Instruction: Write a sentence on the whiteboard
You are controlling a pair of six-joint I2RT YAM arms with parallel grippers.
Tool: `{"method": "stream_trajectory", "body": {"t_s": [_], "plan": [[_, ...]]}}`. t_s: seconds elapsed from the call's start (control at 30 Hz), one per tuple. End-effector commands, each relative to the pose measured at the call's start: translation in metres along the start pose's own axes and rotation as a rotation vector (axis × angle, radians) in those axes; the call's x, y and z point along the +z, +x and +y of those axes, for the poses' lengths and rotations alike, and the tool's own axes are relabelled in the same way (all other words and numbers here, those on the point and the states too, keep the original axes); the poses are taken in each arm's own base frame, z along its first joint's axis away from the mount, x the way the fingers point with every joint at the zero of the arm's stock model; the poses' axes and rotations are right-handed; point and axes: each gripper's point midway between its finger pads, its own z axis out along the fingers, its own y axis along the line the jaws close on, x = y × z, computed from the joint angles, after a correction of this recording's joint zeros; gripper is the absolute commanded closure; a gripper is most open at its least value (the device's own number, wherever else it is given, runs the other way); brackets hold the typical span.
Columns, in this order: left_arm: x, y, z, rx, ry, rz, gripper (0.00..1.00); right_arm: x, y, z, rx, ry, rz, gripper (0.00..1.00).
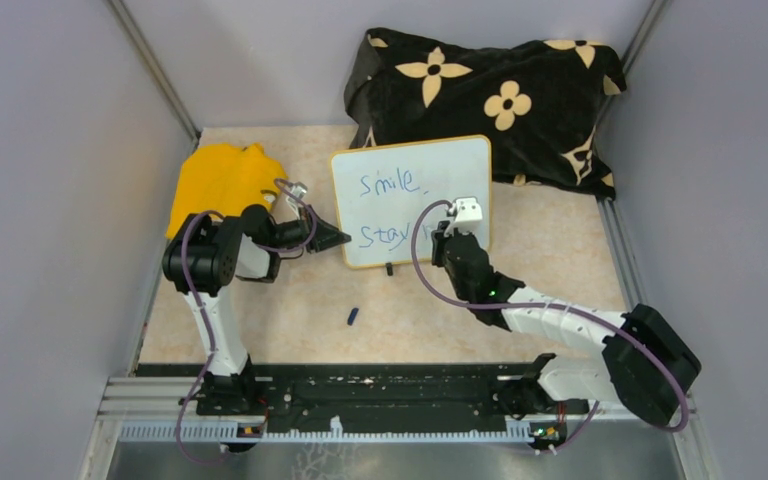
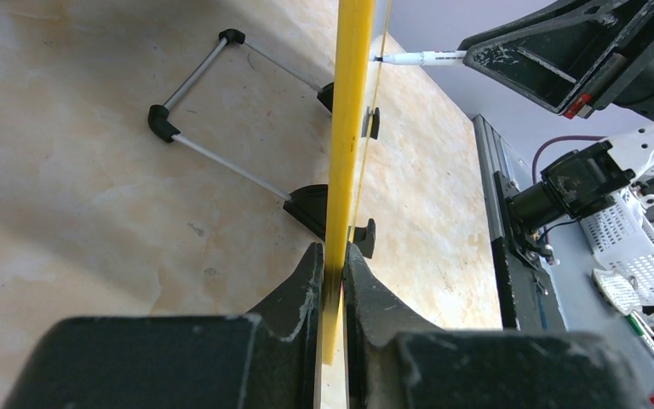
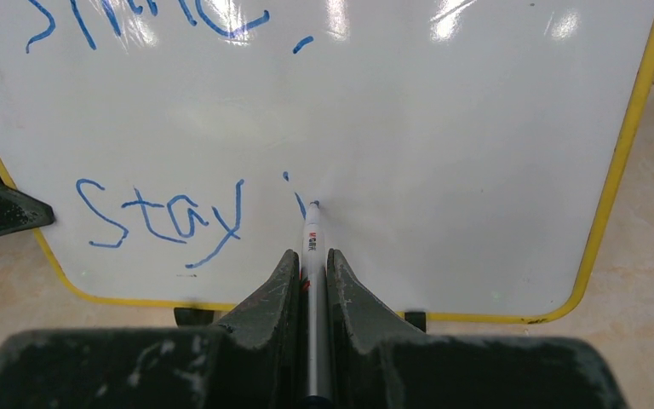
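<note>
Writing the sentence (image 3: 162,217): right gripper (image 3: 311,256) clenched on the marker (image 3: 312,237), tip touching the whiteboard (image 3: 477,136) beside "Stay". Left gripper (image 2: 333,260) clamps the whiteboard; light, even strokes advised.

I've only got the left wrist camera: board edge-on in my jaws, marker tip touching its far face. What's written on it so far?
Observer: The sentence on the whiteboard reads "Smile," on top, then "Stay" and one short stroke of a next word.
Operator: Where exactly is the tip?
Observer: The marker, clamped in the right gripper, touches just right of that stroke.
Operator: Room left on that line?
Observer: Yes, bare white runs from the tip to the board's right edge.
</note>
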Motion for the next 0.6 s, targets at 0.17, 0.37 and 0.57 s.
{"method": "stream_trajectory", "body": {"t_s": [0.17, 0.37, 0.57], "plan": [[0.007, 0.014, 0.001, -0.049, 0.000, 0.037, 1.00, 0.008, -0.022, 0.015, 0.029, -0.040, -0.035, 1.00], [0.007, 0.014, 0.001, -0.049, 0.000, 0.037, 1.00, 0.008, -0.013, 0.017, 0.033, -0.049, -0.008, 1.00], [0.007, 0.015, 0.001, -0.052, 0.000, 0.039, 1.00, 0.005, -0.010, 0.005, 0.030, -0.002, -0.010, 1.00]]}}
